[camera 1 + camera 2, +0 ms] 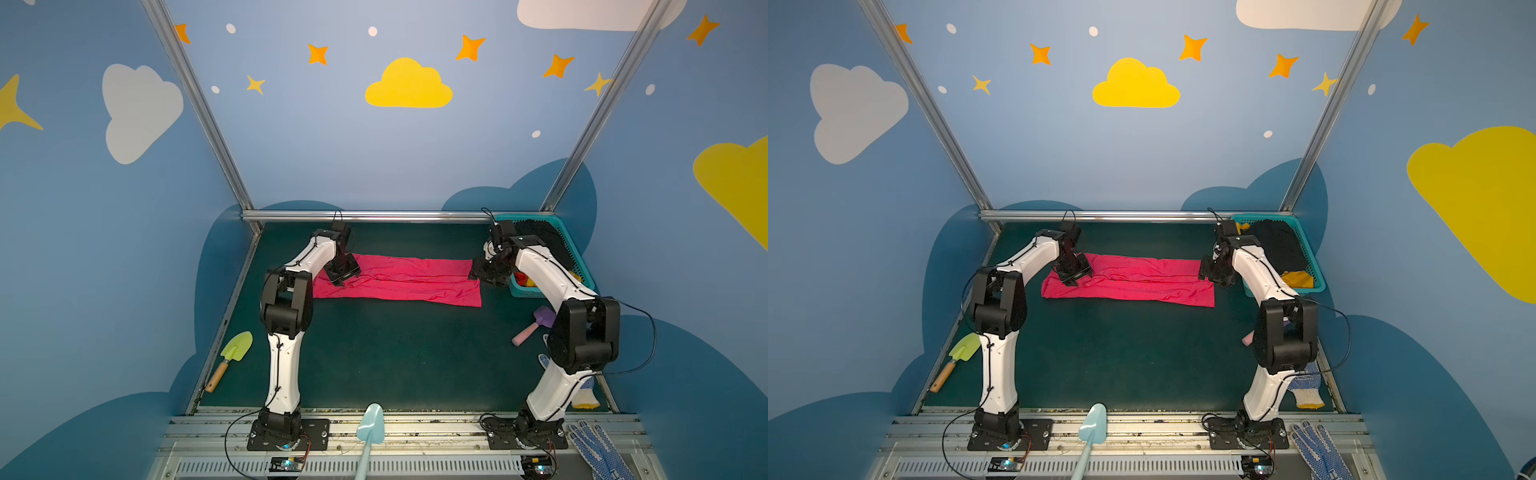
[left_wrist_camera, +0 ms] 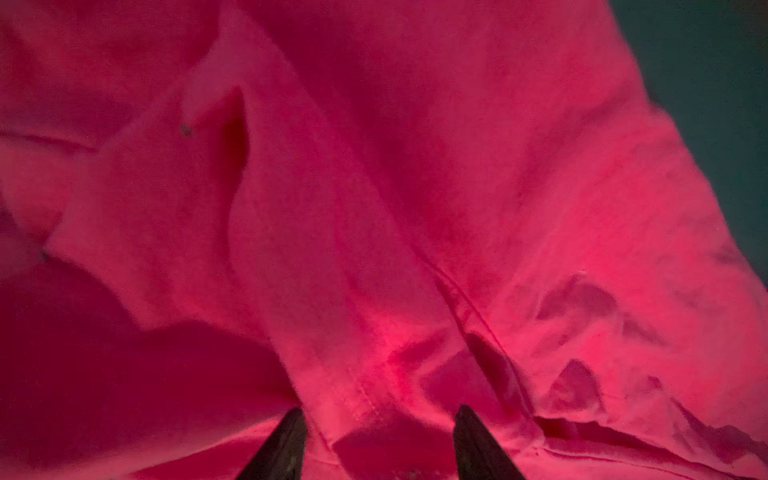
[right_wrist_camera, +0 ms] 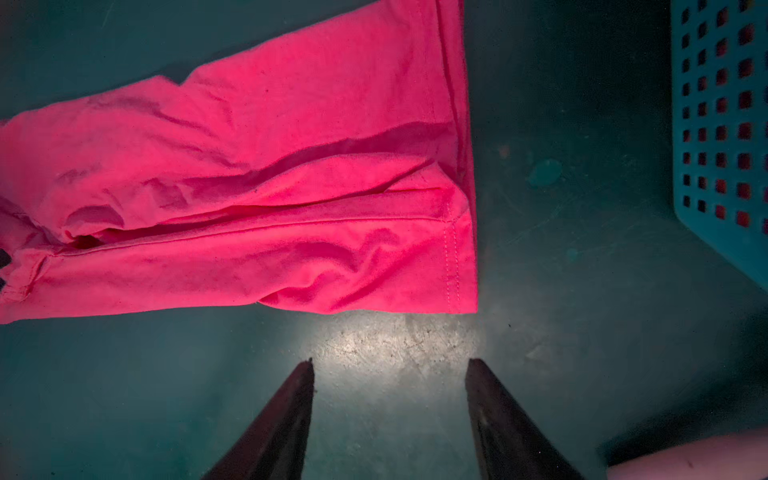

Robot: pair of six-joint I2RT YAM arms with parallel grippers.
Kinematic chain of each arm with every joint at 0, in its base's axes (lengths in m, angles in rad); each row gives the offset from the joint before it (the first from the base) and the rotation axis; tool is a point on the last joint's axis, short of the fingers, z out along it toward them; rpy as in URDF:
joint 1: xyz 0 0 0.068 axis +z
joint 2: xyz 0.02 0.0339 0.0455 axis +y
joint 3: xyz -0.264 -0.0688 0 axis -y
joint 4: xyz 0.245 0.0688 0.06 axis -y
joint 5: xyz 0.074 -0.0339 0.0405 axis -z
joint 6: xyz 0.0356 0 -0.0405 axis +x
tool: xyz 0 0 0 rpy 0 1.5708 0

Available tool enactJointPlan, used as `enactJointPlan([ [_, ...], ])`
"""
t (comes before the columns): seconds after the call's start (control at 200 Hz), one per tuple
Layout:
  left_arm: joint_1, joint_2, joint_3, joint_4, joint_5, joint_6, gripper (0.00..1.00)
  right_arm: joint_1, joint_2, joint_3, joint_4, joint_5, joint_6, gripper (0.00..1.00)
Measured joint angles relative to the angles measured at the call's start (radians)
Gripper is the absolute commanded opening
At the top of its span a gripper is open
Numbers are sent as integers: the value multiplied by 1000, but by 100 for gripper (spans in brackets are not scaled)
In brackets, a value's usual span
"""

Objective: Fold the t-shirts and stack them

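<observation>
Green mat [image 3: 582, 249]; wrist views alone show right tool [image 3: 390, 361] gaping empty, left tool [image 2: 379, 409] gaping over t-shirt [image 2: 374, 208].

The t-shirt [image 1: 407, 282] lies on the bench [image 1: 395, 353]. The left gripper [image 1: 340, 279] is over its left end, the right gripper [image 1: 478, 274] just off its right end. The basket [image 1: 528, 291] stands right of the t-shirt; before it lie a toy shovel rightward and a trowel [image 1: 232, 357] leftward.

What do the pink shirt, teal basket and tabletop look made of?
Pink t-shirt: soft matte knit cloth; creases, double-stitched hem. Teal basket: rigid moulded plastic, probably; even grid of square holes. Tabletop: dark green smooth sheet, faint sheen, scuffed where lit; rubber or vinyl, cannot tell which.
</observation>
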Motion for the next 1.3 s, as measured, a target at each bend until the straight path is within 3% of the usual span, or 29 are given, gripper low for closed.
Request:
enactJointPlan([
  [0.345, -16, 21, 38, -3, 58, 0, 52, 2, 0, -10, 15, -17, 2, 60],
  [0.711, -23, 24, 37, -10, 70, -6, 5, 4, 0, -34, 24, -22, 9, 58],
  [0.911, -23, 47, 93, -50, 66, 3, 5, 4, 0, -39, 28, -24, 16, 58],
  [1.061, -23, 159, 315, -117, 66, 51, 6, 4, 0, -39, 30, -24, 16, 58],
  [1.207, -24, 309, 578, -221, 76, 126, 18, 4, 0, -39, 29, -26, 17, 58],
  [1.297, -26, 385, 693, -285, 89, 169, 18, 4, 1, -39, 29, -29, 17, 58],
])
